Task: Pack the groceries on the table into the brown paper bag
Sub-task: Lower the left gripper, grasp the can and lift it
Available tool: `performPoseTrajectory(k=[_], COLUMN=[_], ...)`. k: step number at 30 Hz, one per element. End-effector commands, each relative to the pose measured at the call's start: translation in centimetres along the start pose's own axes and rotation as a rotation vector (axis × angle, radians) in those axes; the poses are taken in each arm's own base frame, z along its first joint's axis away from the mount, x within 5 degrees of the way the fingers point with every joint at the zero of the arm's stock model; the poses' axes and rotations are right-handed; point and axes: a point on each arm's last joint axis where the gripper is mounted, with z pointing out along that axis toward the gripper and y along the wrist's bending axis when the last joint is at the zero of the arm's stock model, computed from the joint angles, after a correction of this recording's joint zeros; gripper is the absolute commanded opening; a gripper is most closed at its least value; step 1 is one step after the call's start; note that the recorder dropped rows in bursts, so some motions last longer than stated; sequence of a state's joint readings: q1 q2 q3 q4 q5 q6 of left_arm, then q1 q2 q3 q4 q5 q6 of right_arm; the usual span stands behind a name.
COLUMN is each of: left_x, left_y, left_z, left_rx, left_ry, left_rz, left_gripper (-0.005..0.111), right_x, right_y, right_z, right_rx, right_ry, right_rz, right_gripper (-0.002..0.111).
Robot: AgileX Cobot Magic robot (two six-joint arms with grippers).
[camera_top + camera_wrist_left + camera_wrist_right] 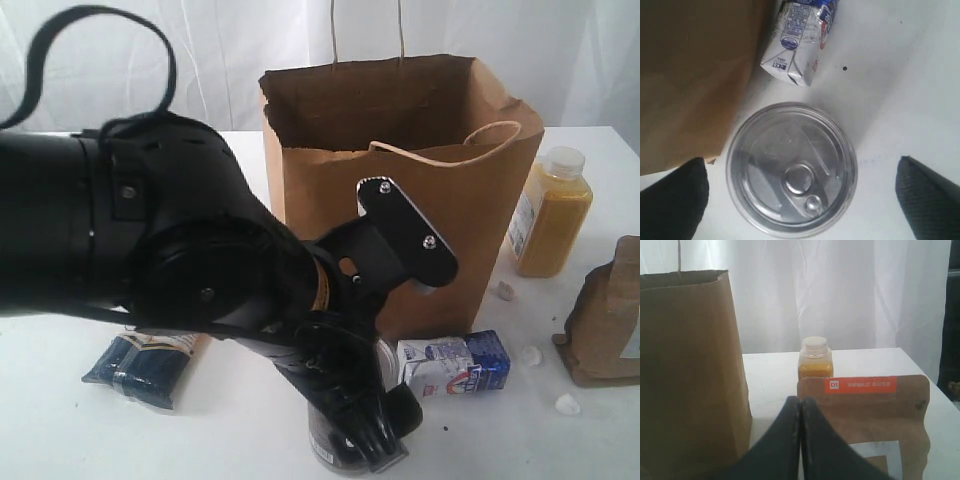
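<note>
Packing at an early stage, judged from the items visible outside the bag (490, 230). The bag is set upright at the middle of the bench (560, 440), with its mouth open; nothing can be made out inside it. The left hand (802, 197) is held directly above the can (791, 167) with its fingers spread wide, one on either side of the lid and neither touching it, so that nothing is gripped. The can is placed upright at the near side of the bench, just in front of the bag. The carton (455, 363) is laid on its side just to the right of the can. The pasta packet (140, 365) is seen flat at the near left, the bottle (550, 220) upright to the right of the bag, and the pouch (605, 320) at the right edge. The right hand (800, 440) is closed and empty, near the pouch. Five items are thus left to be packed, the can probably first. The jar is not seen in any view.
</note>
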State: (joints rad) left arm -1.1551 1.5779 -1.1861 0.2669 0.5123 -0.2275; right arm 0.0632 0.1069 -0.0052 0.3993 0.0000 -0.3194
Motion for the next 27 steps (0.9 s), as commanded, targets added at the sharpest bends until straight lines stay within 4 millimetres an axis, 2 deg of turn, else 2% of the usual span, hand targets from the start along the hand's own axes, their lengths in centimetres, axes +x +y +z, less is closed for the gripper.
performPoseTrajectory(k=[1,23,25,27], left_x=[0.2,0.7,0.7,0.7], left_y=[-0.3,-0.8,-0.8,-0.8], left_z=[1.0,5.1,5.1,5.1], left_rx=[0.003,0.004,0.004,0.001], left_ry=[0.033,0.11,0.11,0.109], left_rz=[-0.007,0.011,0.011,0.014], left_gripper=[0.105,0.105,0.103,0.095], right_x=[0.1,0.1,0.1,0.1], right_y=[-0.1,-0.1,-0.1,-0.1], right_z=[0.0,0.0,0.0,0.0], right_rx=[0.008,0.008,0.008,0.008], right_ry=[-0.005,-0.005,-0.005,-0.005], right_rz=[-0.002,-0.002,-0.002,-0.002], right_gripper=[0.0,0.0,0.0,0.0])
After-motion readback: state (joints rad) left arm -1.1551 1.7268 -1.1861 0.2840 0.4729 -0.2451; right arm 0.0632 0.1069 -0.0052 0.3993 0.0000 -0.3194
